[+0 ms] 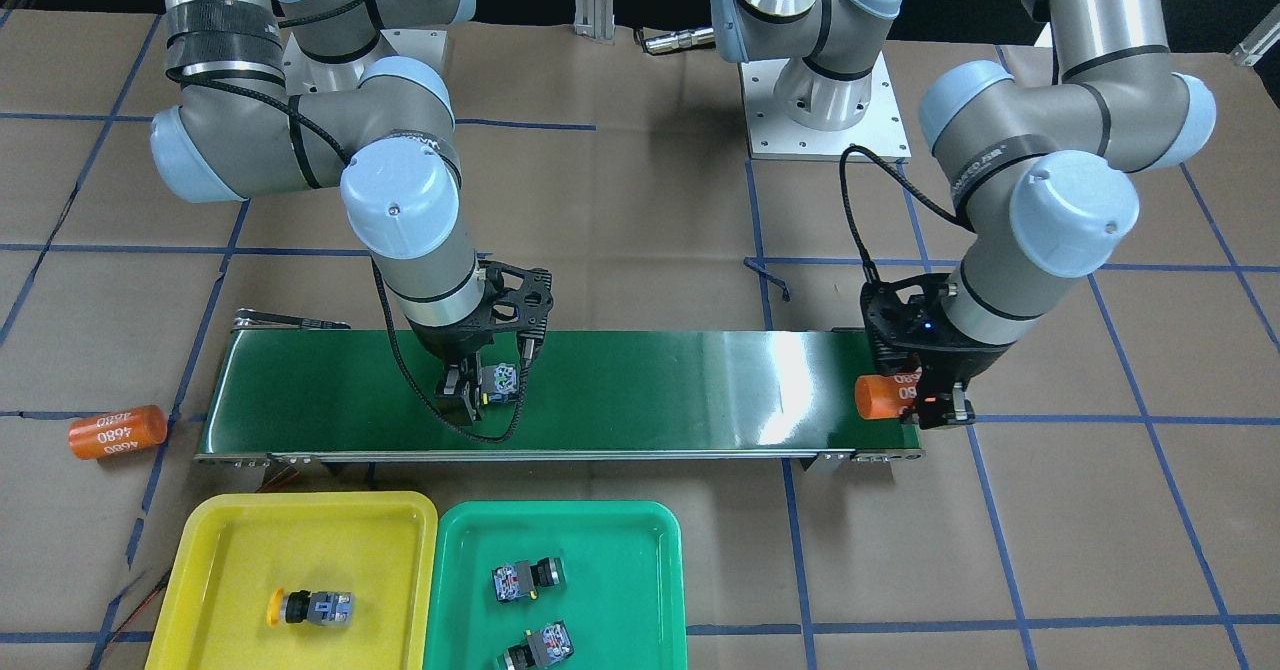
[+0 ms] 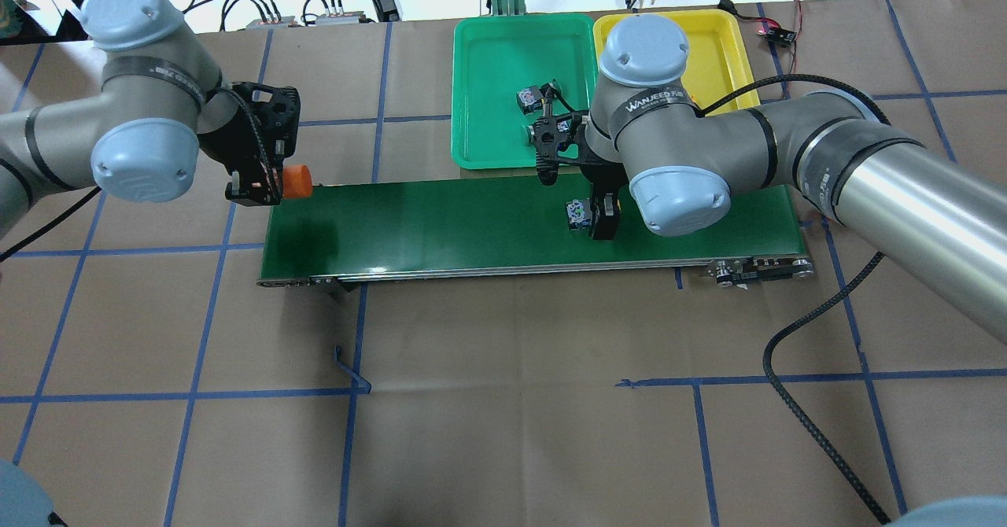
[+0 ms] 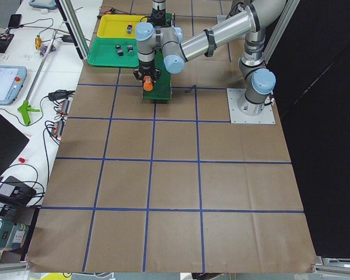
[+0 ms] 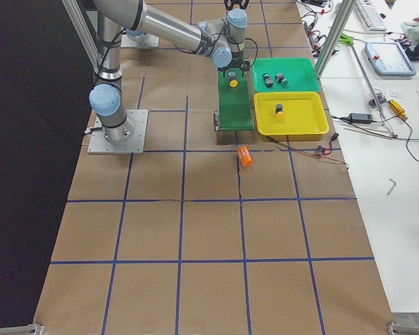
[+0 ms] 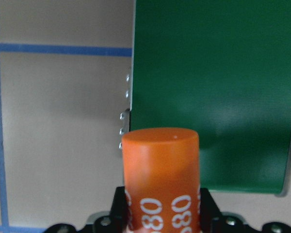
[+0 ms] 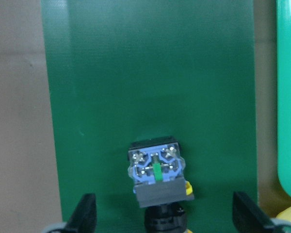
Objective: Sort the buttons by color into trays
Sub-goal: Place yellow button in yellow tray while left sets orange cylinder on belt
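A button [image 6: 156, 172] with a yellow cap [image 4: 232, 83] lies on the dark green conveyor belt [image 1: 650, 380]. My right gripper [image 1: 485, 390] is low over the belt and open. Its fingers [image 6: 87, 213] stand on either side of the button [image 1: 497, 382] with gaps. The yellow tray [image 1: 300, 510] holds one yellow-capped button [image 1: 310, 607]. The green tray [image 1: 560, 518] holds two buttons [image 1: 528, 578] [image 1: 540, 645]. My left gripper [image 1: 935, 405] is shut on an orange "4680" cylinder [image 5: 161, 179] at the belt's other end.
A second orange "4680" cylinder [image 1: 117, 432] lies on the brown paper beyond the belt end near the yellow tray. The two trays sit side by side along the belt's far edge [image 2: 523, 86]. A black cable [image 2: 810, 385] trails over the table by my right arm.
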{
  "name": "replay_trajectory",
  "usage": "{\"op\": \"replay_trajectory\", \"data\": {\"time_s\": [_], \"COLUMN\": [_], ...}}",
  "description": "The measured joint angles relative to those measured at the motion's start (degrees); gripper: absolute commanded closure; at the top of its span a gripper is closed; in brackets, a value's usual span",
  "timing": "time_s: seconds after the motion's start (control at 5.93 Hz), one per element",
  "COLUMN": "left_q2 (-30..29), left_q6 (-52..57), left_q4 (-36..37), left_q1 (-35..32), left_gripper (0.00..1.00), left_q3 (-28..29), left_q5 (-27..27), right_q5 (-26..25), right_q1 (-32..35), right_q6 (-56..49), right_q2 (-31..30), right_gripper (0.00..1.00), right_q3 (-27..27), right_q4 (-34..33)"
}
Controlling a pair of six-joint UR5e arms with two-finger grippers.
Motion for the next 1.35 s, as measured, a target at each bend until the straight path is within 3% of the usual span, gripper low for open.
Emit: {"op": "replay_trajectory", "data": {"time_s": [0.17, 0.34, 0.51, 0.67, 1.01, 1.35], "left_q2": [0.18, 0.53, 1.04, 1.2, 0.96, 3.51], "left_q6": [0.04, -0.2, -0.27, -0.31, -1.43, -8.56], "left_q4": [0.94, 2.11, 3.26, 4.03, 4.92, 3.4], "left_q1": [-2.66, -4.19, -4.92, -5.34, -5.63, -5.63], "left_gripper": [0.99, 0.96, 0.78, 0.06, 0.06, 0.06], "left_q3": [-2.22, -4.5, -6.31, -7.13, -7.32, -6.74], "left_q5": [0.15, 0.14, 0.01, -0.06, -0.03, 0.06], "right_q5": [-0.16, -0.19, -0.82, -3.17, -6.52, -6.7], "right_q1": [-1.07, -2.76, -4.46, -5.49, -7.45, -10.39], "right_q6": [-1.43, -2.83, -4.76, -6.84, -11.08, -15.4], "right_q2": [-0.19, -0.44, -0.58, -0.69, -1.38, -2.82], "right_gripper": [0.22, 0.59, 0.84, 0.91, 0.91, 0.9], "right_q3": [1.35, 2.32, 2.79, 2.94, 2.68, -0.82], "right_q4": [-0.14, -0.3, -0.21, 0.02, -0.03, -0.36]}}
